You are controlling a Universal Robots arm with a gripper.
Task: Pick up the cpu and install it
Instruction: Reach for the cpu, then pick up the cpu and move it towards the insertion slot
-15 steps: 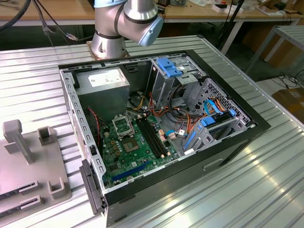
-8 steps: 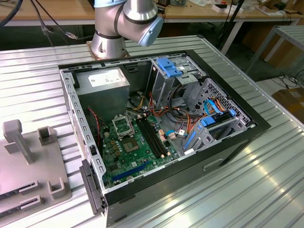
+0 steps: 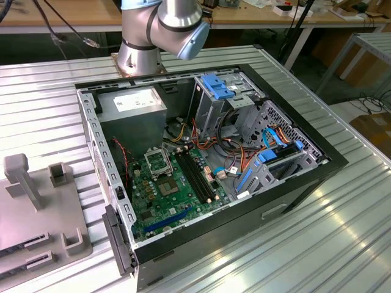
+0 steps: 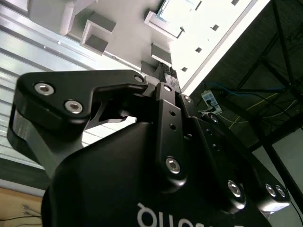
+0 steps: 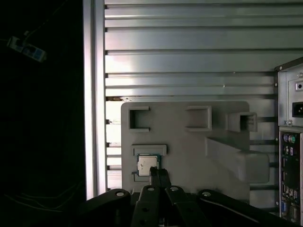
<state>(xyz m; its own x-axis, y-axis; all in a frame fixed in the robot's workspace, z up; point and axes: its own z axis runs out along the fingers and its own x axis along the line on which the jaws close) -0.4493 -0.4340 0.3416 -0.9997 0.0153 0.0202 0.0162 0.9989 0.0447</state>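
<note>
exterior, layout: PC case [image 3: 256,210] lies open on the worktop [image 3: 342,232]. The socket frame [image 3: 160,162] is on the motherboard. The grey fixture plate [image 3: 55,210] sits at the exterior view's left, apart from the case.
second wrist, pincer: the pincer [image 4: 164,75] is closed, tips together, aimed at the plate.
first wrist, cpu: the cpu [image 5: 147,165] lies flat in a square recess of the plate. The pincer tips are just beside its edge, holding nothing.
cpu look: small thin square, silver-grey lid, green rim.
step, my read: this is the approach to the pick. I'd open up, centre over two opposite edges, stay level and squeeze lightly.
</note>
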